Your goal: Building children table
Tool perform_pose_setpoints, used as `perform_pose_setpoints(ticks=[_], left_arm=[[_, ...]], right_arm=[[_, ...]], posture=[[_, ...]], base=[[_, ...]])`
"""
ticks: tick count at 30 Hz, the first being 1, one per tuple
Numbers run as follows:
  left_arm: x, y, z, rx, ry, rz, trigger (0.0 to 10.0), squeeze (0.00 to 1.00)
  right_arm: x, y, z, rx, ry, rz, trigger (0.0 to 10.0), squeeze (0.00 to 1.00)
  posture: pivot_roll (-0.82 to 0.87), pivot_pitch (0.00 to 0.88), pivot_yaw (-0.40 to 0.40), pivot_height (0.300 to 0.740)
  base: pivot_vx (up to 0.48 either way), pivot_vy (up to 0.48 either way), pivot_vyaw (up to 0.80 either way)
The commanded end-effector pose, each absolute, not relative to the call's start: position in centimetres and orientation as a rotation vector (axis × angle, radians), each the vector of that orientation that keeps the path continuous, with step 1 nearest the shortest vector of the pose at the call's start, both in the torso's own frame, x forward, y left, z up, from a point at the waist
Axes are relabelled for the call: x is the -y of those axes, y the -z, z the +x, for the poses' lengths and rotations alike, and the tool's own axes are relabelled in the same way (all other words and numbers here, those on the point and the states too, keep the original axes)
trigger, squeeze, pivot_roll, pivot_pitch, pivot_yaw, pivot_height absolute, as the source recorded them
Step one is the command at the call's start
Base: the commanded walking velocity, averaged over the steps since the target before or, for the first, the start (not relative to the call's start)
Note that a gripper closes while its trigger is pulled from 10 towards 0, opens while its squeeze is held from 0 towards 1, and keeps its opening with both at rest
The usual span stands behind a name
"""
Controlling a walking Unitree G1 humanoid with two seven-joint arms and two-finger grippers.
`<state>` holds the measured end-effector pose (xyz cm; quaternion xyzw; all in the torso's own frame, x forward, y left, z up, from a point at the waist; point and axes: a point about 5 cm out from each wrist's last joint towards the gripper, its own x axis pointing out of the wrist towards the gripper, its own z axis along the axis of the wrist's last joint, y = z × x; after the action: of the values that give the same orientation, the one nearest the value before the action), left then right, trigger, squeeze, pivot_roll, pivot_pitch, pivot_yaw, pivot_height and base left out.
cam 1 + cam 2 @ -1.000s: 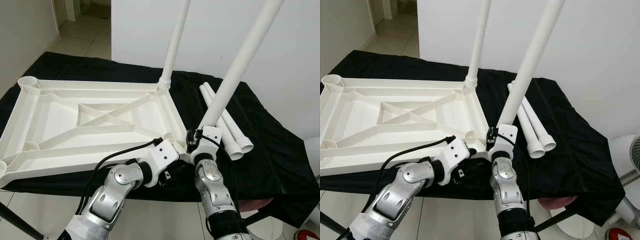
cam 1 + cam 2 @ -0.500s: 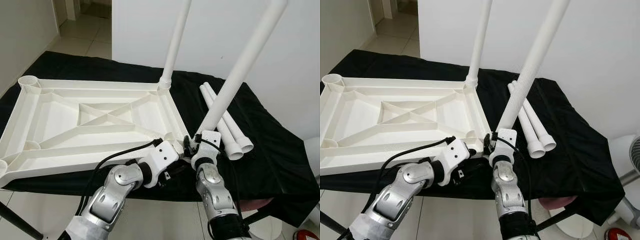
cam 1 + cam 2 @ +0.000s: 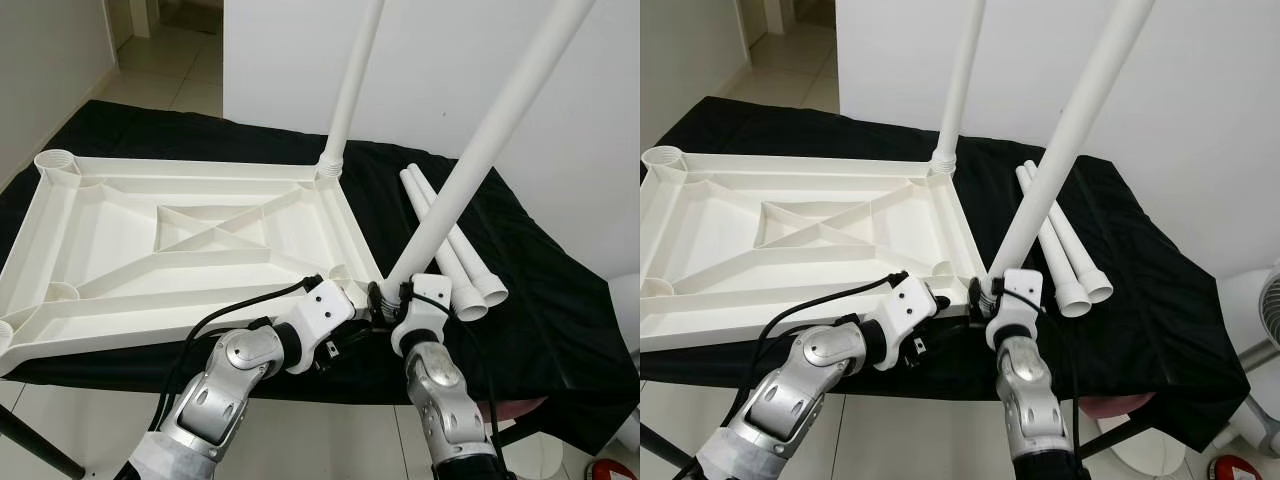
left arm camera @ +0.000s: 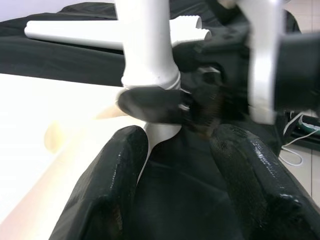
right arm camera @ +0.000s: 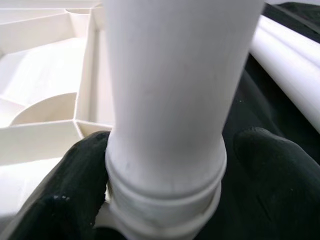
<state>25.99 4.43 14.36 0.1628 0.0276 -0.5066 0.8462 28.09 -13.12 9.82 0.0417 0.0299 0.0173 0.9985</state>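
The white table top (image 3: pixel 200 240) lies upside down on a black cloth. One white leg (image 3: pixel 350 90) stands upright in its far right corner socket. My right gripper (image 5: pixel 165 165) is open around the threaded lower end of a second leg (image 3: pixel 480 150), which leans up and to the right. That end sits at the near right corner socket (image 3: pixel 340 272). My left gripper (image 4: pixel 175 150) is open at the same corner, with the corner tip between its fingers (image 4: pixel 115 180).
Two loose legs (image 3: pixel 460 255) lie side by side on the black cloth (image 3: pixel 540 300) to the right of the table top. Open sockets sit at the far left (image 3: pixel 57 160) and near left (image 3: pixel 62 292) corners. A white wall stands behind.
The second leg has tilted further right, and its lower end has come down towards the near right corner. My right wrist has dropped with it. The left arm has barely moved.
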Motion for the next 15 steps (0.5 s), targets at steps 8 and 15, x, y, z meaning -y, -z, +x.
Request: perform_pose_setpoints(ticks=[8, 15], left_arm=[[-4.8, -15.2, 26.8, -0.011, 0.979, 0.336, 10.0, 0.0], [-5.2, -16.8, 27.5, 0.071, 0.927, 0.275, 10.0, 0.0]], right_arm=[[13.9, -9.8, 26.4, -0.03, -0.13, 0.031, 10.0, 0.0], [14.0, -9.5, 25.5, -0.038, -0.183, 0.034, 0.0, 0.0]], posture=[[0.03, 0.0, -0.171, 0.74], [0.03, 0.0, -0.168, 0.74]], base=[[0.0, 0.0, 0.0], [0.0, 0.0, 0.0]])
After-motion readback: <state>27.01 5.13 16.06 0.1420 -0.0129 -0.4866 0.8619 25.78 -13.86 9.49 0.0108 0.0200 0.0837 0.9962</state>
